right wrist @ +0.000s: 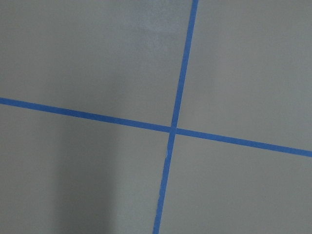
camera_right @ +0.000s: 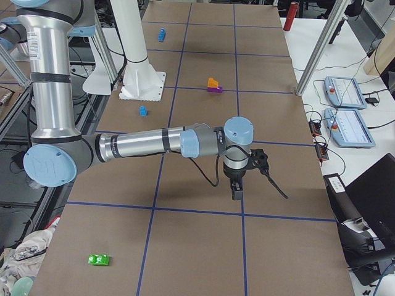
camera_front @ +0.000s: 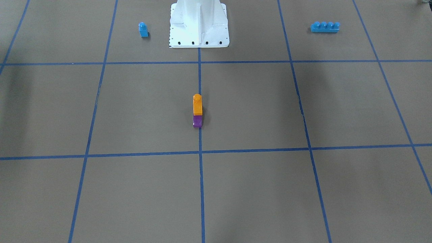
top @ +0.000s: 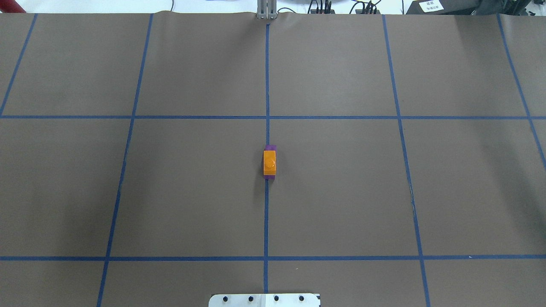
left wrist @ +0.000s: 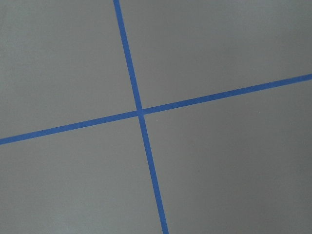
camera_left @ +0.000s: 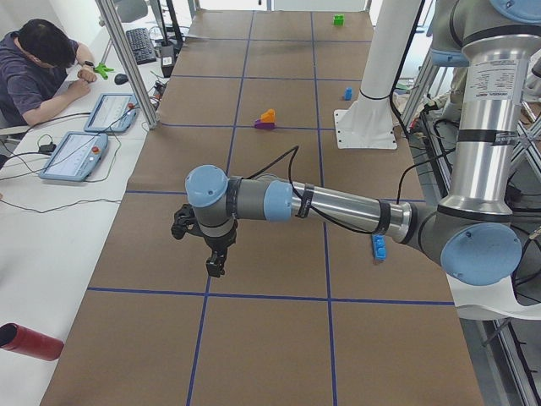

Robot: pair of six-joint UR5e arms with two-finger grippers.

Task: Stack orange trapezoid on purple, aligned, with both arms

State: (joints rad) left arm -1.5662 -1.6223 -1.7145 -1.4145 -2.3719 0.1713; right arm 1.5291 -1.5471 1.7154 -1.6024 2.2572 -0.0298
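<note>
The orange trapezoid (camera_front: 197,105) sits on top of the purple brick (camera_front: 197,122) at the table's centre, on the middle tape line, with its stud up. From overhead the orange trapezoid (top: 269,164) covers most of the purple brick (top: 270,148), whose edge shows on the far side. No gripper touches them. My left gripper (camera_left: 215,266) hangs over the table far from the stack, at the left end. My right gripper (camera_right: 236,191) hangs over the right end. Both show only in the side views, so I cannot tell whether they are open or shut. Both wrist views show only brown paper and a crossing of blue tape.
A small blue single-stud brick (camera_front: 143,29) and a long blue four-stud brick (camera_front: 325,27) lie on either side of the white robot base (camera_front: 199,23). A green brick (camera_right: 99,260) lies at the table's right end. A person (camera_left: 38,72) sits at a side desk.
</note>
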